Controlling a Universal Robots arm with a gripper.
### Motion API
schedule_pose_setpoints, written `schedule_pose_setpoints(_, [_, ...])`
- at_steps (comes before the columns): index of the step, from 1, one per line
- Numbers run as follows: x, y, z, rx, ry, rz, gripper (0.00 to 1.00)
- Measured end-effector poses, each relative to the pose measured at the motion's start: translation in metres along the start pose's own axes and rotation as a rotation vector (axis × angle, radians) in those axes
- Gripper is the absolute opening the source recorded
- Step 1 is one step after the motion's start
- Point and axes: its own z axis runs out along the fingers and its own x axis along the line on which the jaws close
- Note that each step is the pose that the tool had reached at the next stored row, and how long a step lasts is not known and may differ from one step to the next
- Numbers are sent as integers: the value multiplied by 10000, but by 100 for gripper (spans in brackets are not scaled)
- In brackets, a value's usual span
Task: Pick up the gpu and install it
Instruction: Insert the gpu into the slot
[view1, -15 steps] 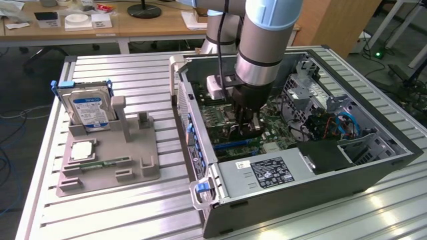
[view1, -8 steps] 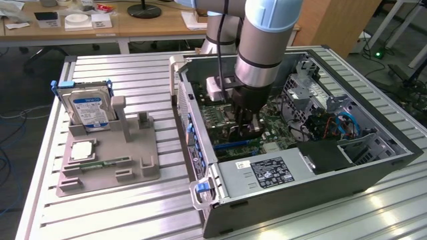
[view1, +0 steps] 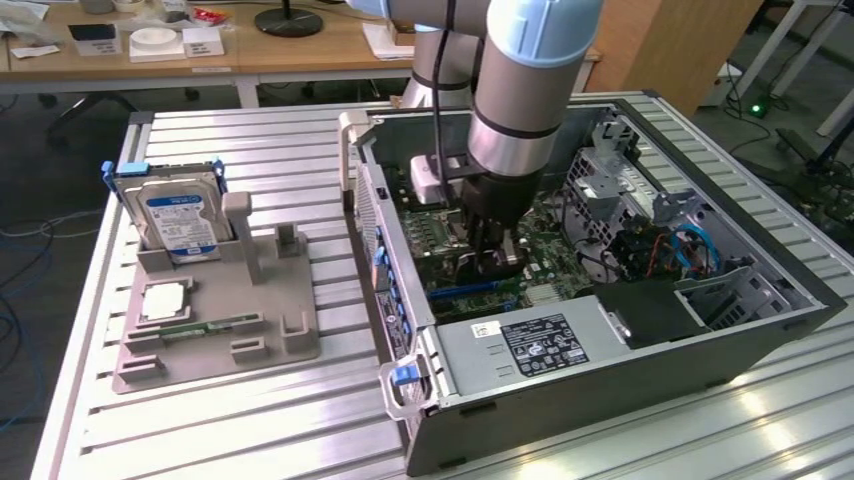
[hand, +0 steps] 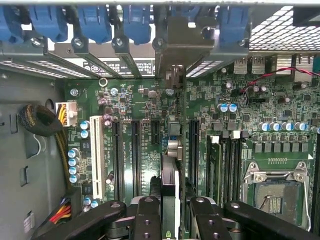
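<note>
The gripper (hand: 172, 217) is lowered inside the open computer case (view1: 747, 335), over the motherboard (hand: 240, 125). The gpu (hand: 170, 185) is held edge-on between the partly closed fingers (hand: 147, 220), standing upright over the expansion slots (hand: 135, 150), its metal end toward the case's rear brackets.

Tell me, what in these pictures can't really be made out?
- Exterior view: the gripper reaches deep into the computer case; the arm hides what it holds.
- Wrist view: the gpu shows edge-on between the gripper fingers; whether it is fully seated in the motherboard slot cannot be told.
- Exterior view: the hard drive label is too small to read.
</note>
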Motion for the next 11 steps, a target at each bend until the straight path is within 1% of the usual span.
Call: schedule_pose_setpoints(11, [1, 5, 31, -4, -4, 1, 27])
